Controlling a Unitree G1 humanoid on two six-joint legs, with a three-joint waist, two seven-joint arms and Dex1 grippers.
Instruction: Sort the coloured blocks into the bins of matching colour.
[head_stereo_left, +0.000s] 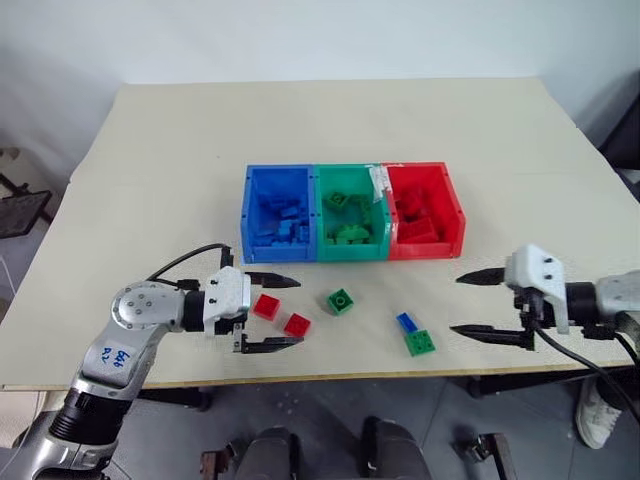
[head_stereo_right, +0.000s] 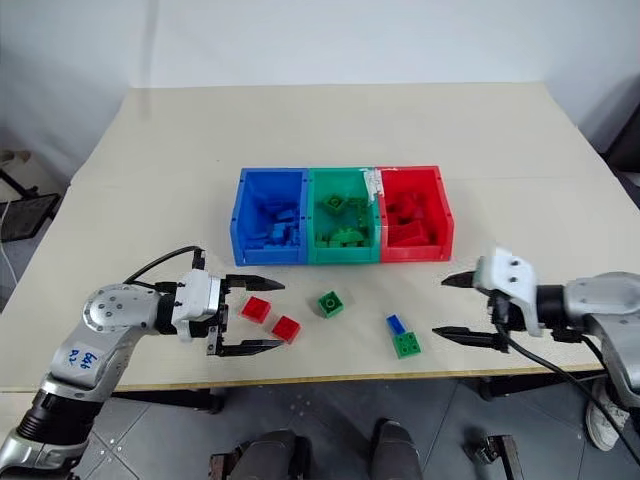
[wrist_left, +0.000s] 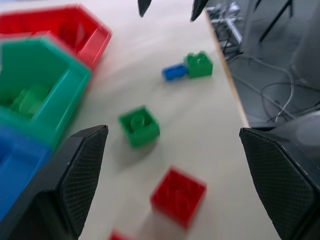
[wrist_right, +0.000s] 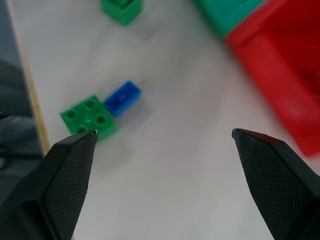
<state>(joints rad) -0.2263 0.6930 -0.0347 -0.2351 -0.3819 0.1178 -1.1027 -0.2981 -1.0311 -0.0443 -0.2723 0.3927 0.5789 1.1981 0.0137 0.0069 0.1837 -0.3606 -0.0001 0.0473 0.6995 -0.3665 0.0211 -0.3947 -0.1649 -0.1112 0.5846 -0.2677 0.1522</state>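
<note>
1. Five coloured blocks lie loose on the table (head_stereo_left: 150, 130), in the lower middle of the left eye view, in front of the joined bins.
2. The blue bin (head_stereo_left: 251, 185), green bin (head_stereo_left: 322, 185) and red bin (head_stereo_left: 452, 195) sit in a row at centre frame, each already holding bricks of its own colour.
3. Two red bricks (head_stereo_left: 266, 306) (head_stereo_left: 297, 324) lie just beside each other at lower left of centre, between the fingers of the left gripper (head_stereo_left: 273, 312).
4. A lone green brick (head_stereo_left: 340, 300) sits in the middle; further right, a small blue brick (head_stereo_left: 406, 322) touches a second green brick (head_stereo_left: 420, 342).
5. The left gripper's jaws stand wide and hold nothing.
6. The right gripper (head_stereo_left: 475, 305), at right of frame, is also spread wide and empty, well apart from the blue-and-green pair.
7. These bricks look light, rigid and smooth-sided, so likely slippery under a skewed pinch.
8. Best hold, I judge: squeeze two opposite flat sides, low on the body, not the studs.
9. The touching pair may shift together when one is taken.
</note>
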